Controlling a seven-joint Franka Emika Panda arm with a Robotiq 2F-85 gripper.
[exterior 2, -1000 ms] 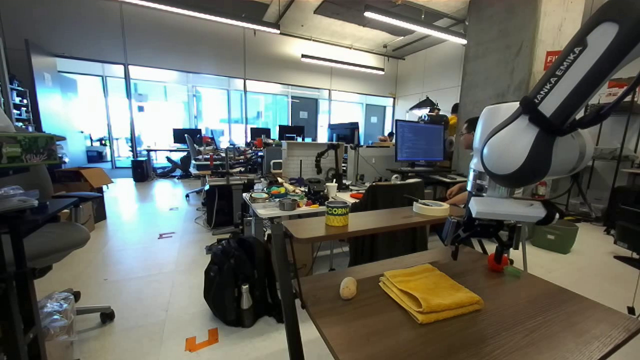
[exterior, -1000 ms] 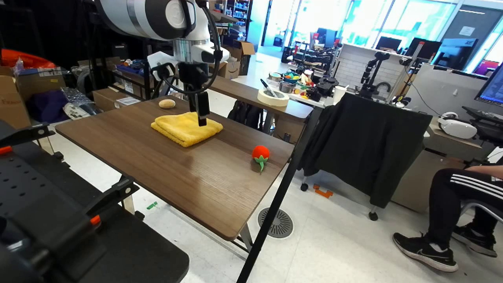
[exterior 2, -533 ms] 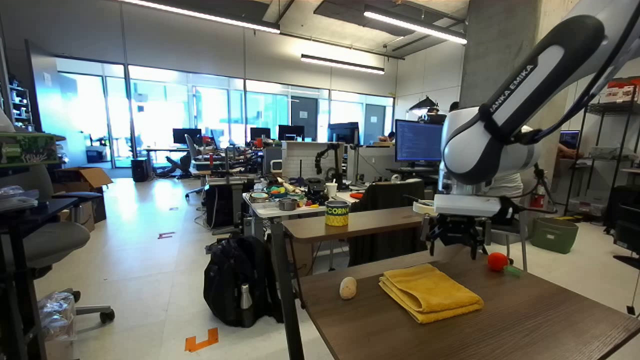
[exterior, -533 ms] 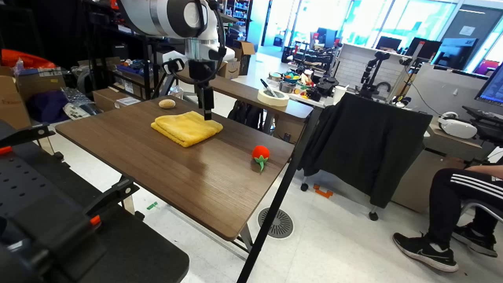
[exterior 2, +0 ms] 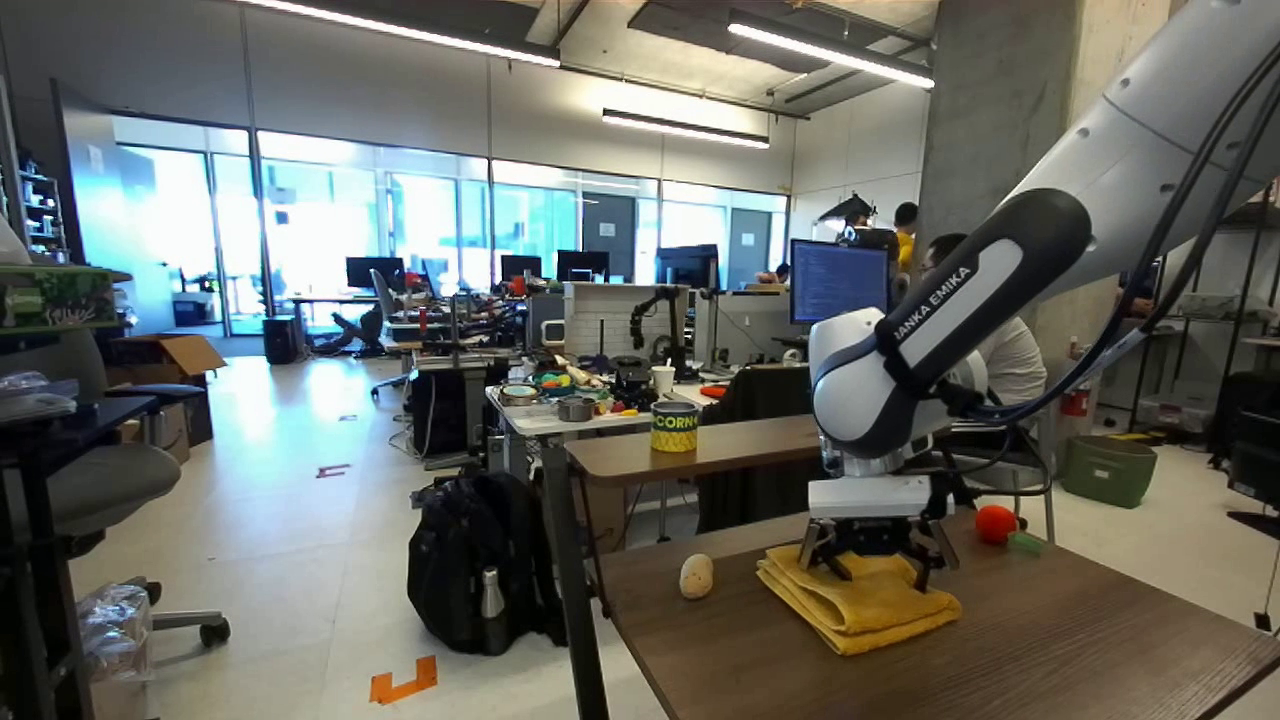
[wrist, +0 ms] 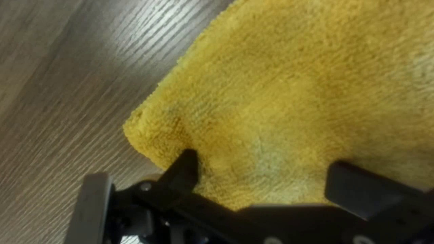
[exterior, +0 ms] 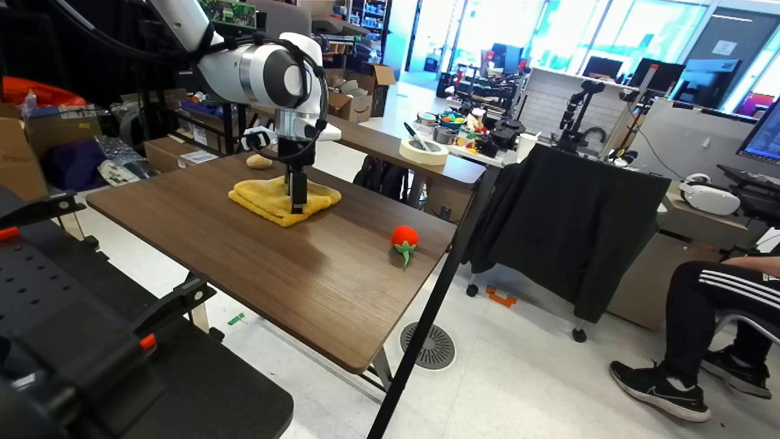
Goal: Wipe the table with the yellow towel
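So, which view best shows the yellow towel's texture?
The wrist view: the yellow towel fills much of it, pile and a corner clear, though cropped. Both exterior views show it smaller, folded on the table, partly hidden by the gripper.

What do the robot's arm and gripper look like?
Franka Emika Panda arm: rounded white-grey links, black covers, lettering reading "ANKA EMIKA" (start not legible), black cables looping near the wrist. Robotiq gripper: black, two-fingered, exposed linkages, set under a flat white block.
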